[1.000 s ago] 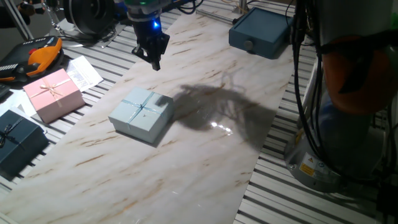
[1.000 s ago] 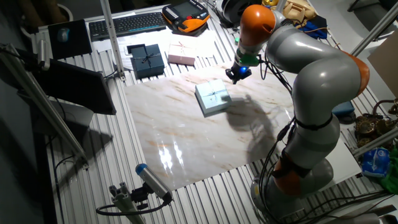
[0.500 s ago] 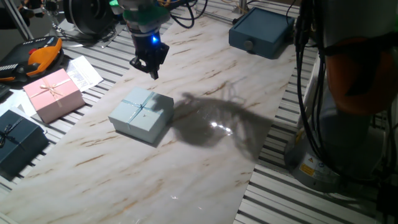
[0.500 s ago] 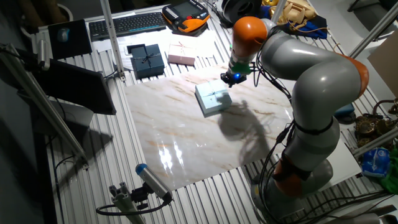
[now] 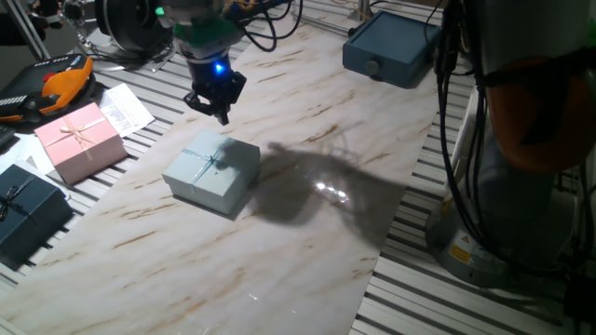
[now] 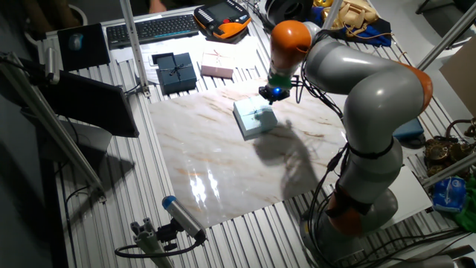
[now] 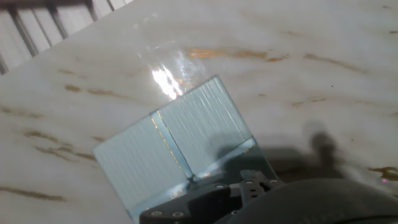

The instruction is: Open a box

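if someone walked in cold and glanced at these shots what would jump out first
The pale blue box, lid on and ribbon bow tied, sits on the marble-patterned board. The end effector, a blue light glowing on it, hangs above the box's far edge without touching it. To the side, a pink box and a dark navy box rest on the slatted table.
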### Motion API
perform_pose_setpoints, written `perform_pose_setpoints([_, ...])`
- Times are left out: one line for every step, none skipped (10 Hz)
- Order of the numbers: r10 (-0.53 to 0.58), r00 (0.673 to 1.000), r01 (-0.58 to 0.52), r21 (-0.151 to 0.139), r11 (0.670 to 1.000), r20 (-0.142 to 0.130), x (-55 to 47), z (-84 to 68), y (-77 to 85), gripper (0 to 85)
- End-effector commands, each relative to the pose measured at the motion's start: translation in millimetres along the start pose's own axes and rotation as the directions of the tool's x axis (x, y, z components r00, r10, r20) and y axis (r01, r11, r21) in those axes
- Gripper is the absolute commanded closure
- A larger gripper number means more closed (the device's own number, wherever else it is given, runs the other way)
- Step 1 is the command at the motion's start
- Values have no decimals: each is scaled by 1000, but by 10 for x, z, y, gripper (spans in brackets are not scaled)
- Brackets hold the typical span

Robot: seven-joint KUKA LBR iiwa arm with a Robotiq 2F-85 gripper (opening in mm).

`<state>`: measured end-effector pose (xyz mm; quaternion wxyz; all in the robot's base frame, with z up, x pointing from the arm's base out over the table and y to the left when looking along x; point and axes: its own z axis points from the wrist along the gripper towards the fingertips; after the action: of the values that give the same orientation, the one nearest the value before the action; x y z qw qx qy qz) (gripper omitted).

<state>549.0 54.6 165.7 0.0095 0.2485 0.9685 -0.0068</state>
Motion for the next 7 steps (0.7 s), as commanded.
perform_pose_setpoints([26,1000,-26,1,1000,2,-59,17,37,850])
perform_pose_setpoints([55,998,-55,30,998,11,-116,28,71,850])
perform_pose_setpoints([78,997,-78,20,997,12,-184,24,133,850])
perform_pose_setpoints([123,992,-123,-30,992,-17,-220,-18,188,850])
perform_pose_setpoints([149,988,-152,-70,986,-49,-204,-66,200,850])
perform_pose_setpoints([134,990,-137,-69,988,-43,-156,-65,222,850])
perform_pose_setpoints([120,993,-120,-46,992,-6,-129,-57,237,850])
